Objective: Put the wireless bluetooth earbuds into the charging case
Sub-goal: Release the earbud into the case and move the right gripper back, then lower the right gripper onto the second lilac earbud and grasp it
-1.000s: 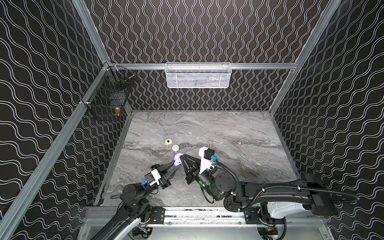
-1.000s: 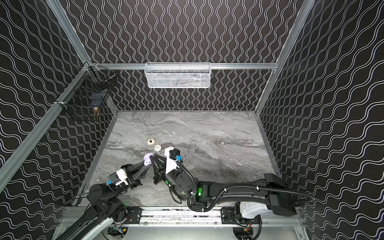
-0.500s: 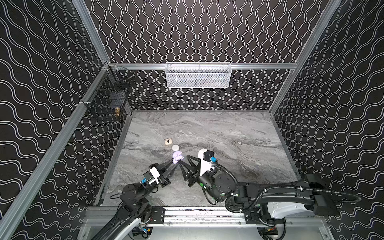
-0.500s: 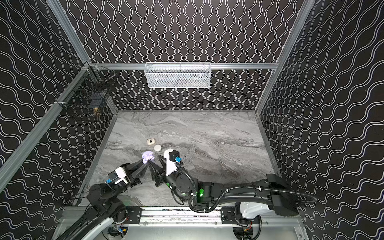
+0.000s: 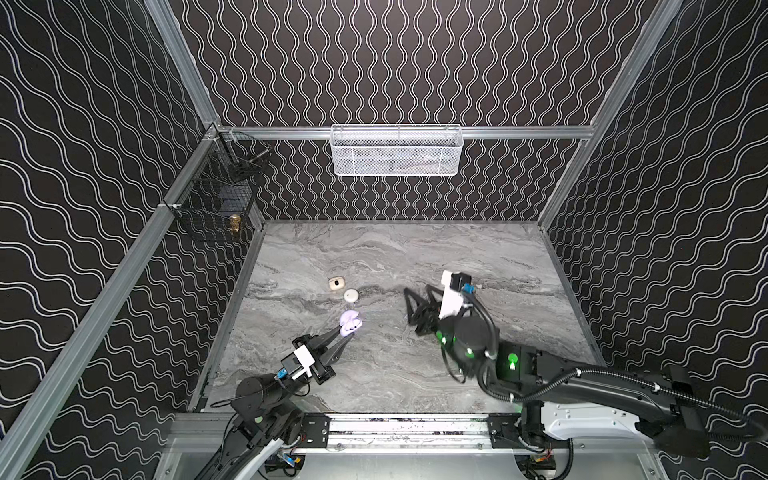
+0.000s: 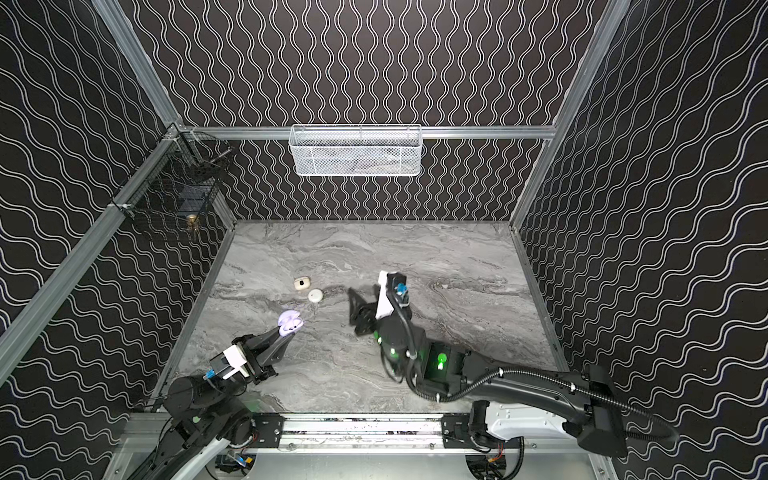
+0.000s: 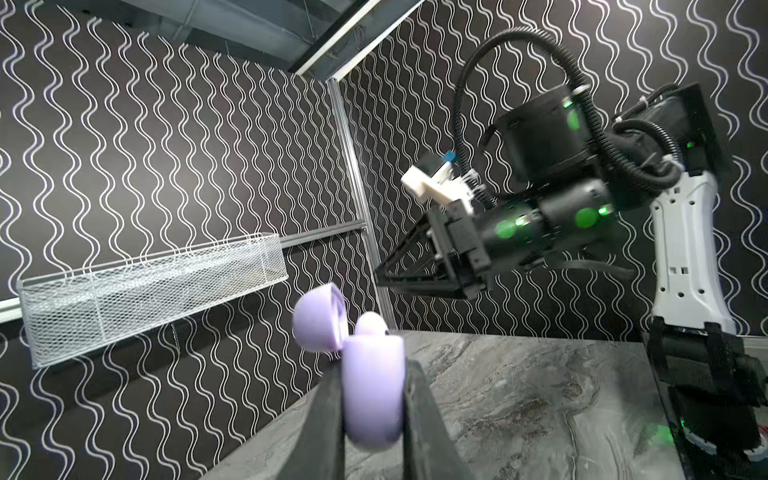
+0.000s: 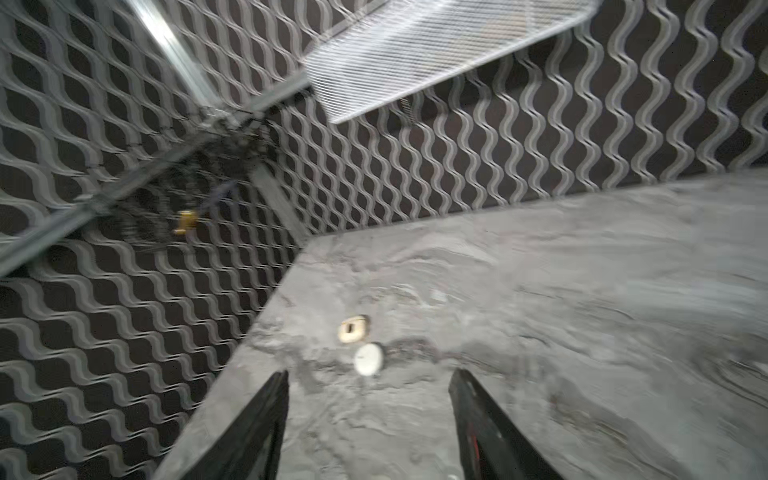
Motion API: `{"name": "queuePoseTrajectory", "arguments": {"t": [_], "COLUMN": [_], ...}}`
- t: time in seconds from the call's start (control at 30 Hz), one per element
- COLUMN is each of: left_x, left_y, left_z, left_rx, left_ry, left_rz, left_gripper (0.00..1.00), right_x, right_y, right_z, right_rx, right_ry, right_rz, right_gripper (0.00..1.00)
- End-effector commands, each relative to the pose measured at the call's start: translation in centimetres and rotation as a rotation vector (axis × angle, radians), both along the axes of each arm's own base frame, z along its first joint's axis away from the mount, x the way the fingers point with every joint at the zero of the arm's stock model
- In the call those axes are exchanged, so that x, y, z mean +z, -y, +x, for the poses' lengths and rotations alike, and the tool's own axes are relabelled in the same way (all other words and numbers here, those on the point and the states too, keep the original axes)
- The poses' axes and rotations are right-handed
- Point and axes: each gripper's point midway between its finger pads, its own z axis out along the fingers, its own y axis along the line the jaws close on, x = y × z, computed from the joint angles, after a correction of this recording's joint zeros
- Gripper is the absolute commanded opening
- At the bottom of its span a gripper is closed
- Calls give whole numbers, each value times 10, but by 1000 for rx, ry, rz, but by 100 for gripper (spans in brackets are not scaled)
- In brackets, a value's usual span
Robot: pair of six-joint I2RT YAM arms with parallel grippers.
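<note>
**Let go at the case and backed off**

Shows the right end effector (image 5: 411,309) well apart from the lilac charging case (image 5: 350,323), jaws spread wide with nothing between them. A second ago sat pinched nearly shut right at the case mouth. Opened there half a second back, then swung away to the right. Reads as a release, probably of one of the wireless bluetooth earbuds (image 7: 371,325) into its socket. Counts as one insertion likely made, full seating not confirmable from these views.

Leaves the left end effector (image 6: 285,333) clamped on the case body as before, holding it clear of the worktop (image 5: 415,257) with the lid (image 7: 318,322) hinged open. Finds one lilac bud poking up behind the case rim in the left wrist view. Cannot tell whether a second sits beside it.

Places a cream case (image 5: 336,283) and a round white case (image 5: 351,295) just beside each other on the worktop, beyond the held case, contents not visible. Spots no loose bud on the marble.

Notes a white mesh basket (image 5: 397,151) on the back wall, contents too faint to name. Notes also a black wire basket (image 5: 216,199) on the left wall with a small brass-coloured item (image 5: 235,223) inside.
</note>
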Motion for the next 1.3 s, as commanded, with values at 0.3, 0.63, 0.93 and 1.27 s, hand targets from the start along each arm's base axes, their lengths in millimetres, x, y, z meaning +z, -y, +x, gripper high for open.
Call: {"name": "queuePoseTrajectory", "arguments": {"t": [0.3, 0.63, 0.93, 1.27], "left_x": [-30, -31, -31, -31], "left_y": [1, -10, -7, -6], "left_z": [14, 27, 25, 24], "left_rx": [63, 152, 134, 125], "left_ry": [-76, -116, -111, -114], "left_rz": [92, 80, 82, 89], "left_gripper": [0, 0, 0, 0], "right_x": [-180, -234, -252, -266], "right_y": [-35, -49, -45, -50], "right_z": [44, 57, 52, 55], "right_rx": [125, 146, 119, 109], "right_ry": [-583, -710, -762, -778], "right_rz": [-312, -321, -365, -428], "right_gripper": [58, 54, 51, 50]}}
